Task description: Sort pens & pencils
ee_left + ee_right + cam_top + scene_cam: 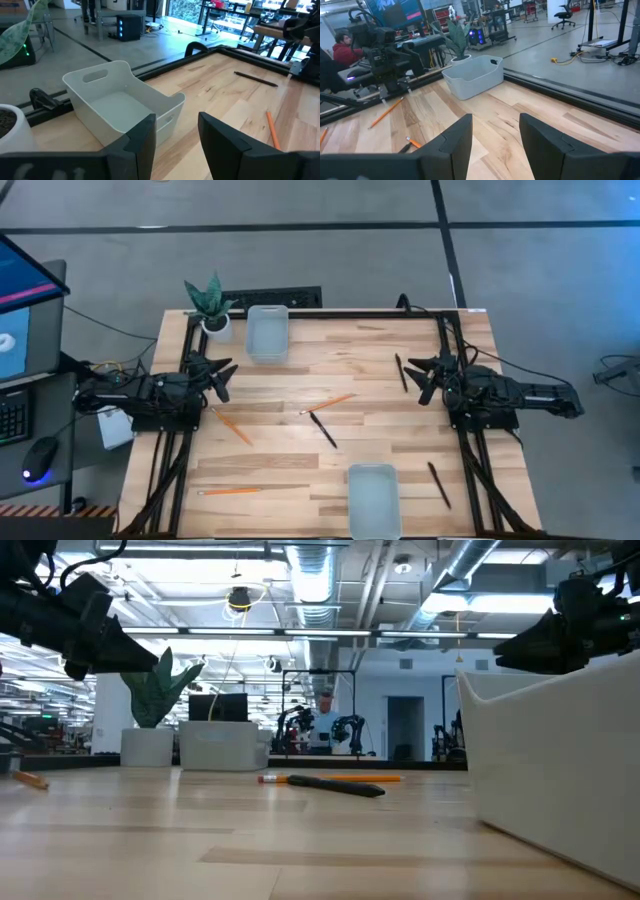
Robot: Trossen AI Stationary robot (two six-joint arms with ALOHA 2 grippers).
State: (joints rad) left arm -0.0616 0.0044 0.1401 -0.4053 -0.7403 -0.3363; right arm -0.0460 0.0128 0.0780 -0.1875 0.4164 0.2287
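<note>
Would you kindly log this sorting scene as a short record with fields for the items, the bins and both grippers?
pencils: three loose on the table: one at centre, one left of centre, one near the front left
pens: three loose: one at centre, by the centre pencil's eraser end; one by the right gripper; one front right
bins: one at the back, one at the front; both look empty
left gripper: open, holding nothing, at the left edge
right gripper: open, holding nothing, at the right edge

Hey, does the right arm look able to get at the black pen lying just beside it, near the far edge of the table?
Probably yes. That pen lies flat on bare wood just in front of the right tool, which is open and empty, and nothing stands between them. The far bin sits well off to the side.
</note>
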